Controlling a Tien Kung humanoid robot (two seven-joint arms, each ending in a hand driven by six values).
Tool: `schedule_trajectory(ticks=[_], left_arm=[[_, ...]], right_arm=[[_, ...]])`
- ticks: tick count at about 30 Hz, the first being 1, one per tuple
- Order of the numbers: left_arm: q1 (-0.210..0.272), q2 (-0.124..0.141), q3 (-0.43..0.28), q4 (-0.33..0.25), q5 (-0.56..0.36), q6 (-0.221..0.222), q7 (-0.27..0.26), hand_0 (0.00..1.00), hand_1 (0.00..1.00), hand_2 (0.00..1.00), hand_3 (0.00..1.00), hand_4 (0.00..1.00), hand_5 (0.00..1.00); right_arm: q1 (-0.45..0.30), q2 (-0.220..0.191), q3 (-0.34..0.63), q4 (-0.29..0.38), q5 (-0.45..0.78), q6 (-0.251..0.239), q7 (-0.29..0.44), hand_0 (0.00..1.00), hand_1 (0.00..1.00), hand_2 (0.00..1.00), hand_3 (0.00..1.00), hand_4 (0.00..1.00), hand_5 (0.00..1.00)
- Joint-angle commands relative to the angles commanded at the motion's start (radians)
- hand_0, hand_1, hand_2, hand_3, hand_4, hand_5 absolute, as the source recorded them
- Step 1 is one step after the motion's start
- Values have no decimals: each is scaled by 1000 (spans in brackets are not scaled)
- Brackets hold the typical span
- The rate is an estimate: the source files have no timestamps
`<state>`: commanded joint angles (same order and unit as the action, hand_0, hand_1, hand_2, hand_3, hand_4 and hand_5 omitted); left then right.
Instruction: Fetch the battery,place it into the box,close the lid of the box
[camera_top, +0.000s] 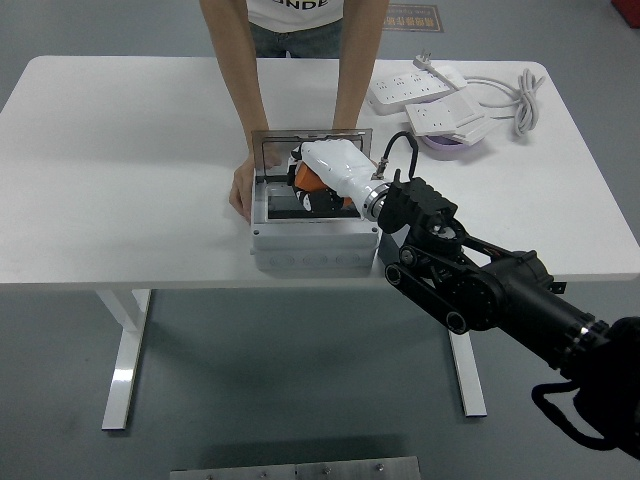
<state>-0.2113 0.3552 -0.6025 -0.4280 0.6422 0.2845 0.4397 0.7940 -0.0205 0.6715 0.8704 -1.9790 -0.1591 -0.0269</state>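
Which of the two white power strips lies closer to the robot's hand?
The nearer power strip, resting partly on the purple dish. The other strip lies farther back. The right hand is over the box.

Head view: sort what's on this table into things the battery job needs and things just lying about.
For the job:
- box, grey, open
- lid, standing up at the box's far edge
- battery, orange, in the right hand over the box
- person's hand at the box's left side

Lying about:
- power strips with white cable
- purple dish under one strip
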Motion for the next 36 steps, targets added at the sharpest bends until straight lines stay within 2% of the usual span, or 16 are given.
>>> schedule_trajectory(ticks=[14, 15, 20, 21, 26, 27, 32, 33, 36], left_arm=[[-7, 1, -1, 1, 3, 0, -1, 620, 692, 585, 593, 599, 11], [-7, 1, -2, 1, 3, 0, -1, 620, 692, 585, 594, 598, 9], [-8, 0, -2, 1, 4, 1, -1, 620, 692, 585, 594, 598, 9], [-8, -1, -2, 1, 4, 1, -1, 620, 692, 586, 593, 598, 8], [-9, -1, -4, 0, 7, 2, 0, 620, 692, 586, 593, 598, 8], [-9, -1, -4, 0, 8, 2, 0, 620, 691, 586, 594, 597, 8], [-11, -1, -4, 0, 9, 3, 0, 620, 691, 586, 594, 597, 8], [-11, -1, -5, 0, 9, 4, 0, 620, 692, 584, 594, 596, 7], [-10, -1, -5, 0, 9, 5, -1, 620, 692, 584, 594, 596, 7]], right_arm=[[-10, 3, 7, -15, 21, 23, 11, 190, 241, 349, 380, 172, 2], [-10, 3, 9, -15, 24, 25, 13, 246, 319, 442, 510, 331, 2], [-9, 3, 15, -20, 41, 34, 21, 246, 319, 442, 510, 331, 2], [-9, 3, 16, -21, 45, 35, 23, 338, 479, 543, 634, 441, 90], [-8, 2, 21, -22, 60, 41, 28, 338, 479, 543, 634, 441, 90], [-8, 2, 22, -23, 62, 42, 29, 533, 629, 620, 659, 645, 236], [-8, 3, 24, -23, 79, 41, 34, 533, 629, 620, 659, 645, 236], [-8, 3, 24, -23, 82, 40, 35, 713, 687, 658, 703, 792, 483], [-7, 3, 25, -22, 88, 38, 36, 713, 687, 658, 703, 792, 483]])
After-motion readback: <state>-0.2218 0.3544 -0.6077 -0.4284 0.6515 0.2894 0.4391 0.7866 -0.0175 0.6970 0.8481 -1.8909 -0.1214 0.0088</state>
